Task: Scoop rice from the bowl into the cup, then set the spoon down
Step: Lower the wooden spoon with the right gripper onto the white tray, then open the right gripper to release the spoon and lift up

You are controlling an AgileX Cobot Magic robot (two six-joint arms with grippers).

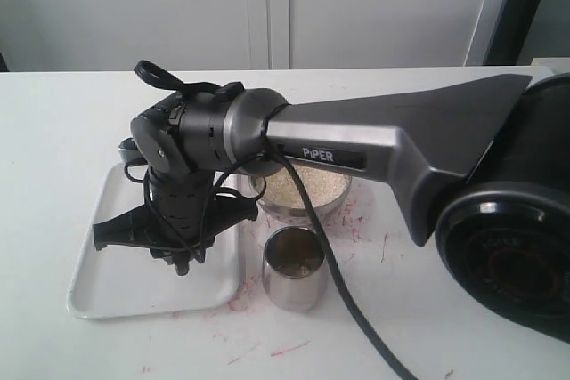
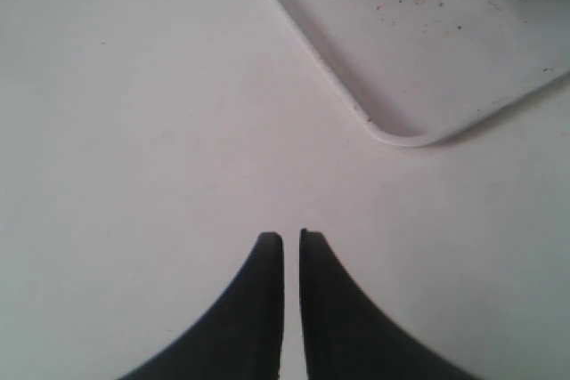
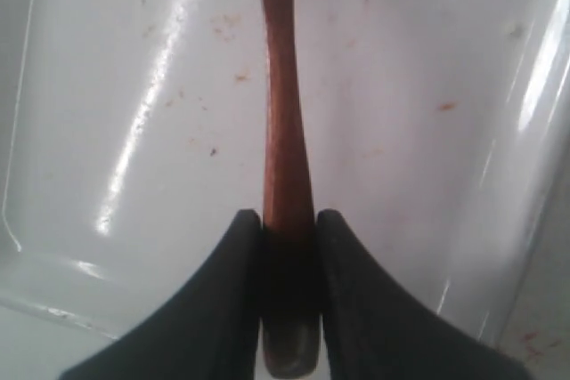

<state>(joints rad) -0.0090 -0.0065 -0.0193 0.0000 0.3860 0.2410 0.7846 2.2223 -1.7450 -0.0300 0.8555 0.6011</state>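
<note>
My right arm reaches across to the left, its gripper point(image 1: 181, 260) pointing down over the white tray point(image 1: 116, 287). In the right wrist view the gripper point(image 3: 289, 220) is shut on the slim handle of the dark reddish-brown wooden spoon point(image 3: 285, 113), which runs out over the tray floor point(image 3: 134, 60); the spoon's head is out of frame. The steel bowl point(image 1: 307, 211) holds rice point(image 1: 307, 186) just right of the tray. In front of it stands the steel cup point(image 1: 294, 278), with beige grains showing inside. My left gripper point(image 2: 291, 238) is shut on nothing over bare table.
The tray point(image 2: 427, 60) carries small crumbs and reddish specks. Red marks stain the table around the cup and bowl. The right arm's grey link point(image 1: 401, 140) and cable point(image 1: 347, 300) pass over the bowl and beside the cup.
</note>
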